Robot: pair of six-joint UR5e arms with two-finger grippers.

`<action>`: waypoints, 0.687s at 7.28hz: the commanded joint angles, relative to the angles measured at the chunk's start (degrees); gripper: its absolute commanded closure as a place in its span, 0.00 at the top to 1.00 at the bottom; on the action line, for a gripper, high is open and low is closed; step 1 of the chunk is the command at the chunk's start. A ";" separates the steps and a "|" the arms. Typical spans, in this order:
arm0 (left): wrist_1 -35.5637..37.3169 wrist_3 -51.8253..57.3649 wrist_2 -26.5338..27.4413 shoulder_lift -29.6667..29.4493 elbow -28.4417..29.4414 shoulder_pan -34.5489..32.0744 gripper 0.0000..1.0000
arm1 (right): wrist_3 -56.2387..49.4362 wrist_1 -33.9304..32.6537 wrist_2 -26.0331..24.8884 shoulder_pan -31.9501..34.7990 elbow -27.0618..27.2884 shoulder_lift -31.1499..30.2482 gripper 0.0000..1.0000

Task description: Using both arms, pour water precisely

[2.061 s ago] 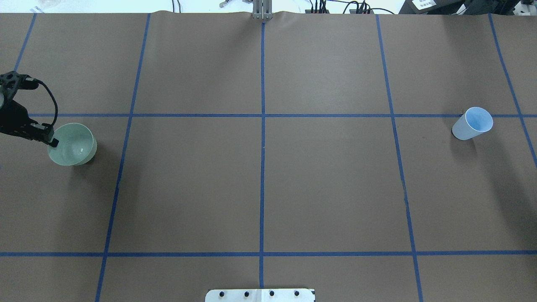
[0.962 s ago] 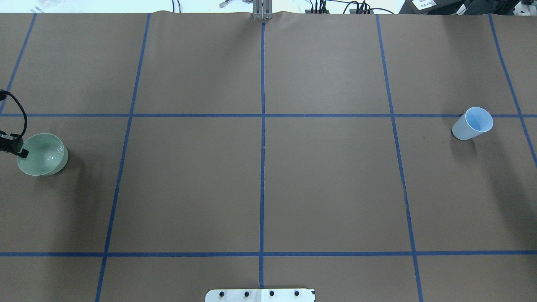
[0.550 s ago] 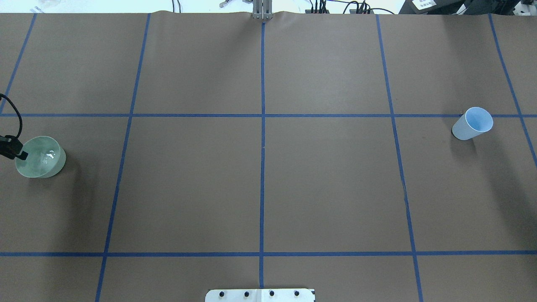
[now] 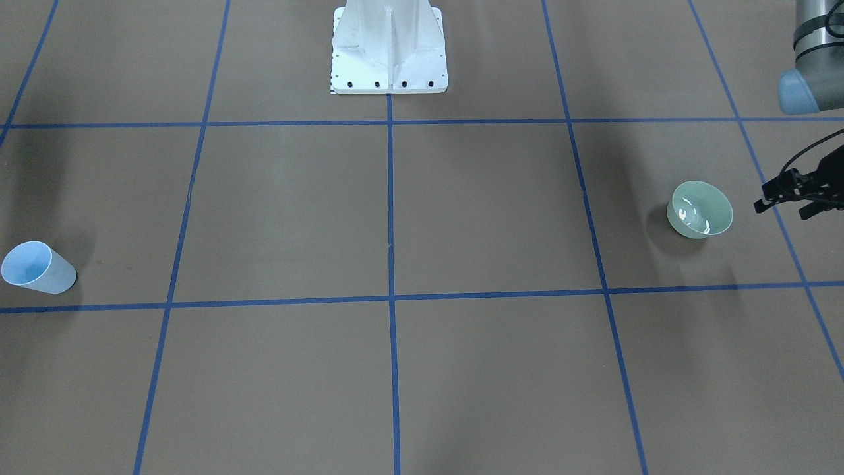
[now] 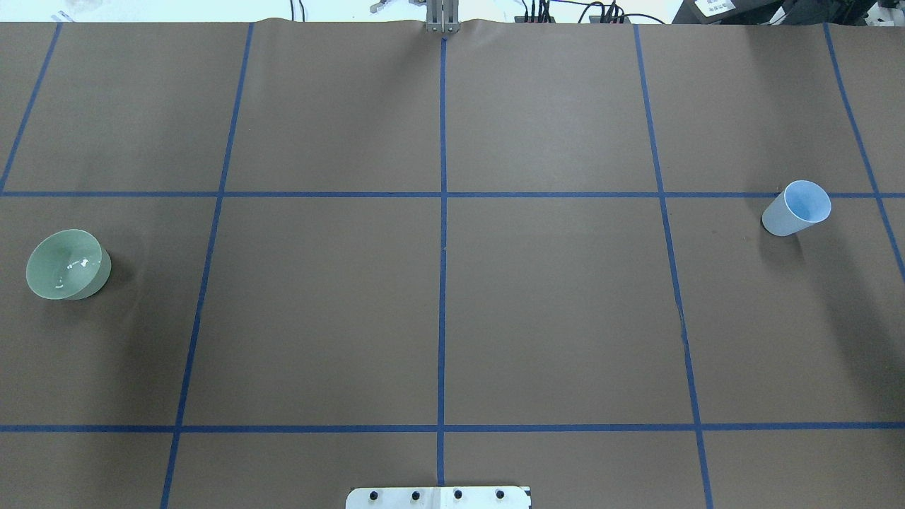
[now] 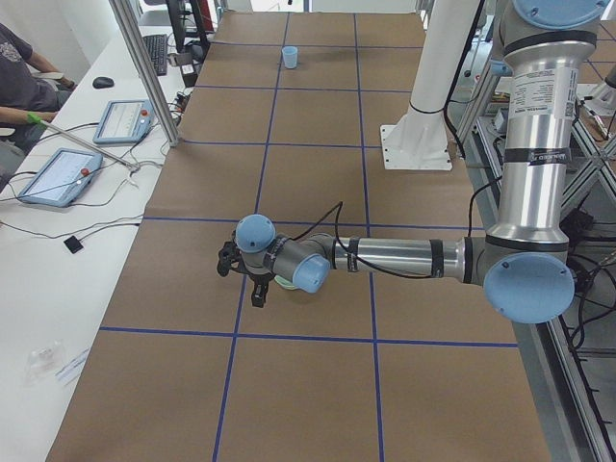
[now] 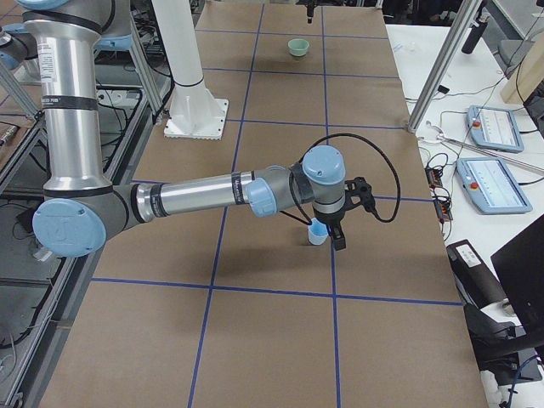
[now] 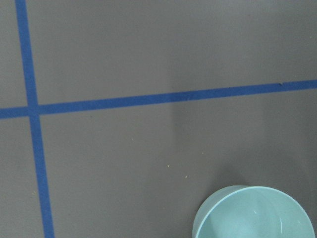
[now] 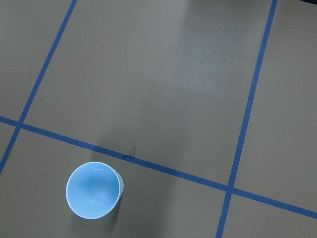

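Note:
A pale green bowl (image 4: 700, 210) stands upright on the brown table; it also shows in the overhead view (image 5: 67, 264) and at the bottom of the left wrist view (image 8: 255, 214). White glints of water (image 4: 692, 216) lie in its bottom. My left gripper (image 4: 788, 204) hangs open and empty beside the bowl, apart from it. A pale blue cup (image 4: 37, 267) stands upright at the other end (image 5: 797, 208). My right gripper (image 7: 337, 231) hovers right by the cup (image 7: 317, 232); it is open. The cup (image 9: 94, 190) looks empty.
The white bolted pedestal (image 4: 389, 46) stands at the robot's edge of the table. Blue tape lines divide the brown table cover (image 5: 438, 283) into squares. An operator's tablets (image 6: 58, 175) lie on a side bench beyond the table's far edge.
My left gripper carried the bowl toward the table's left end, let go of its rim, and drew back out of the overhead view. The cup has not moved.

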 commanded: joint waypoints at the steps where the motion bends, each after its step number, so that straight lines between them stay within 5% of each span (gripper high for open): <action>1: 3.66 7.96 0.21 -0.02 -0.12 -5.63 1.00 | -0.01 -0.13 -0.38 0.33 -0.49 -0.21 1.00; 5: 18.67 14.59 0.21 -0.98 -5.02 -11.55 1.00 | -0.10 -5.21 -1.78 0.51 -0.41 0.13 1.00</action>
